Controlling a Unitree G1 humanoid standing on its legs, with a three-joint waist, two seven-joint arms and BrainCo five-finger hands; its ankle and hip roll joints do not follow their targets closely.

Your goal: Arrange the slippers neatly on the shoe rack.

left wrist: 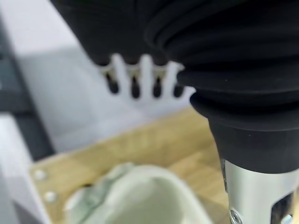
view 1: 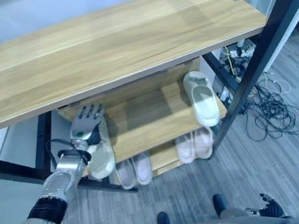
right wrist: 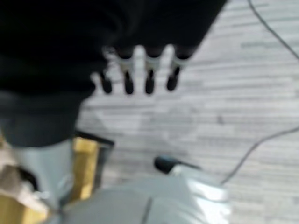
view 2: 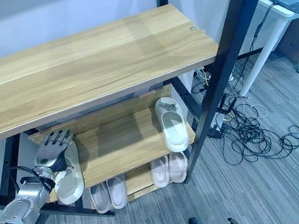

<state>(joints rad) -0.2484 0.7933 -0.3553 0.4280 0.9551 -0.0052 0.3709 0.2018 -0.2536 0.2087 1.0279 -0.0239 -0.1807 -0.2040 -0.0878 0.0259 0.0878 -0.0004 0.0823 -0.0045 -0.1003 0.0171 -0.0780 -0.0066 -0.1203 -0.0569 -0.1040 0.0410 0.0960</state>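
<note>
1. The shoe rack (view 1: 108,44) had a wide bare top board overhanging the lower shelves, so reaching in meant going under that edge.
2. The middle shelf (view 2: 126,142) had open wood between its two slippers.
3. One pale slipper (view 2: 171,122) lay at that shelf's right end; another slipper (view 2: 68,178) lay at the left edge, apparently being lined up.
4. The left hand (view 1: 87,126) rested over it, fingers spread, relaxed, grasping nothing.
5. The right hand (right wrist: 140,74) hung at the robot's side, fingers straight.

Left robot hand (view 1: 87,128) raised, fingers seemingly straight; right robot hand (right wrist: 140,74) low.
</note>
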